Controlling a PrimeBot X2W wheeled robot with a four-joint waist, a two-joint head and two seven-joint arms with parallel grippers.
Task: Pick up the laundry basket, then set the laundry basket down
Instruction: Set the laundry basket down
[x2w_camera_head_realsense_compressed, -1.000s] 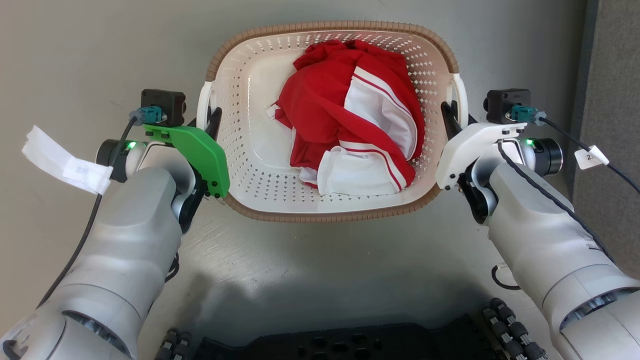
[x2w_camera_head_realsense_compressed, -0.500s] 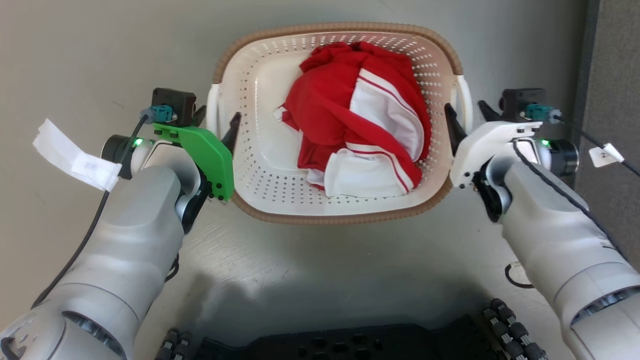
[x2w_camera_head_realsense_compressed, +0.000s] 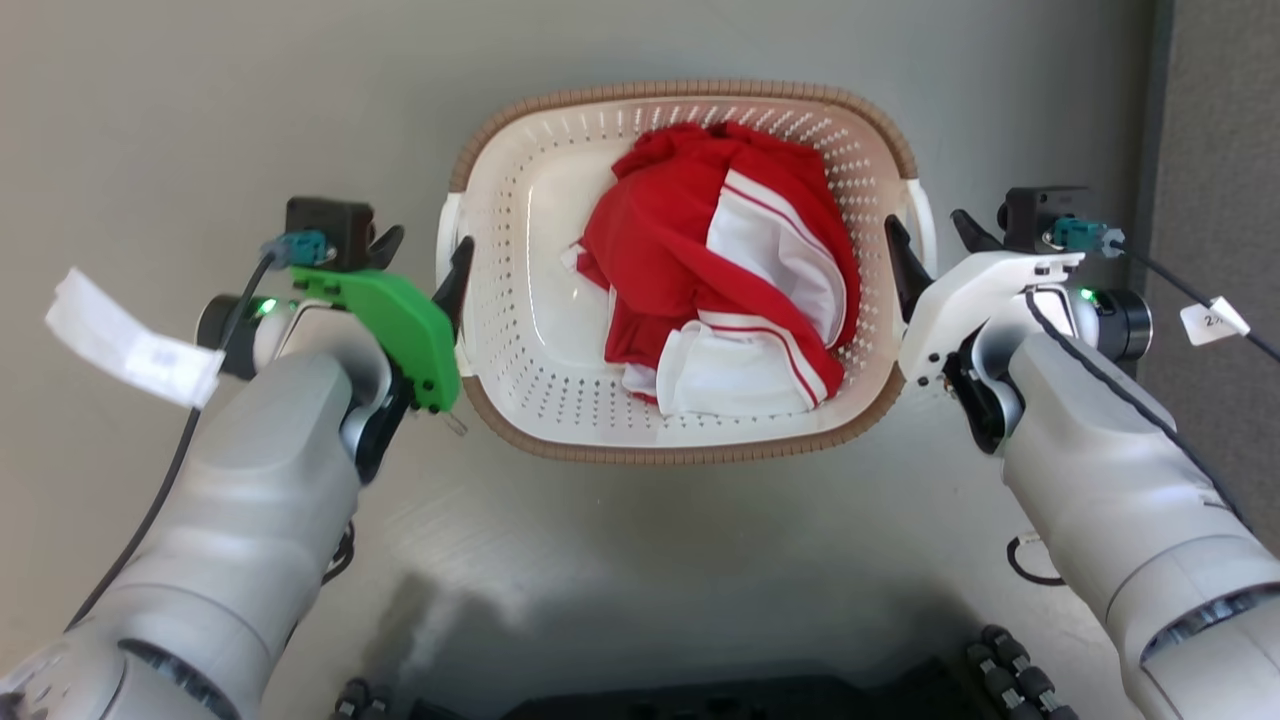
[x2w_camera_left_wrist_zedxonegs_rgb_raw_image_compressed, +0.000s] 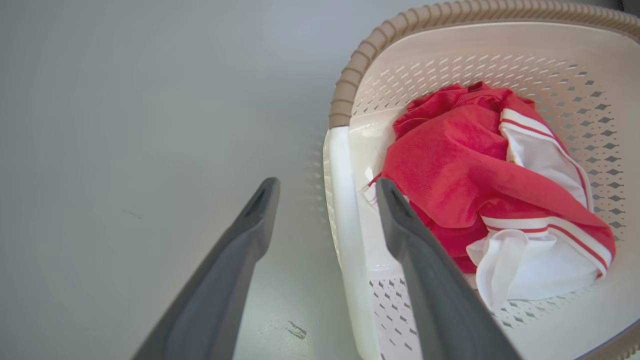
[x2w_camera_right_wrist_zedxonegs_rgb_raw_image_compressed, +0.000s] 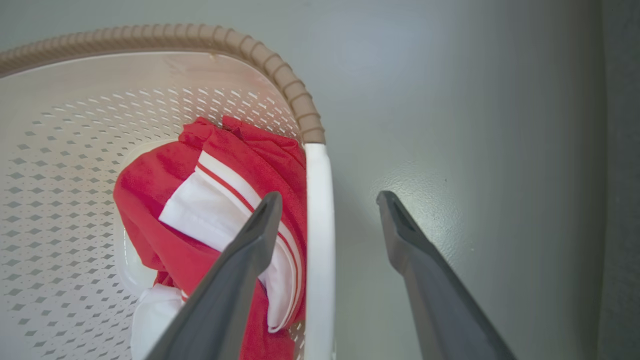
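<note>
From the head view, the laundry basket (x2w_camera_head_realsense_compressed: 690, 455) sits on the grey floor (x2w_camera_head_realsense_compressed: 200, 100), straight ahead of the robot and between its two arms. Inside lies a crumpled red garment with white striped panels (x2w_camera_head_realsense_compressed: 680, 250), bunched toward the right half, so the perforated bottom shows bare on the left. The left gripper (x2w_camera_head_realsense_compressed: 428, 240) stands at the basket's left handle (x2w_camera_head_realsense_compressed: 447, 225), fingers spread wide, one outside the handle and one over the inside; it has hold of nothing. The right gripper (x2w_camera_head_realsense_compressed: 925, 222) mirrors it at the right handle (x2w_camera_head_realsense_compressed: 918, 200), equally wide and gripping nothing.

In the left wrist view, the left gripper (x2w_camera_left_wrist_zedxonegs_rgb_raw_image_compressed: 326, 182) straddles the white handle (x2w_camera_left_wrist_zedxonegs_rgb_raw_image_compressed: 340, 200), with clear gaps between the bar and both dark fingers (x2w_camera_left_wrist_zedxonegs_rgb_raw_image_compressed: 415, 260). The garment (x2w_camera_left_wrist_zedxonegs_rgb_raw_image_compressed: 450, 165) lies heaped in the basket (x2w_camera_left_wrist_zedxonegs_rgb_raw_image_compressed: 450, 12) just beyond.

In the right wrist view, the right gripper (x2w_camera_right_wrist_zedxonegs_rgb_raw_image_compressed: 328, 196) straddles the other handle (x2w_camera_right_wrist_zedxonegs_rgb_raw_image_compressed: 318, 225). Its inner finger (x2w_camera_right_wrist_zedxonegs_rgb_raw_image_compressed: 235, 280) hangs over the garment (x2w_camera_right_wrist_zedxonegs_rgb_raw_image_compressed: 150, 200) in the basket (x2w_camera_right_wrist_zedxonegs_rgb_raw_image_compressed: 280, 65), and its outer finger is over the floor.
</note>
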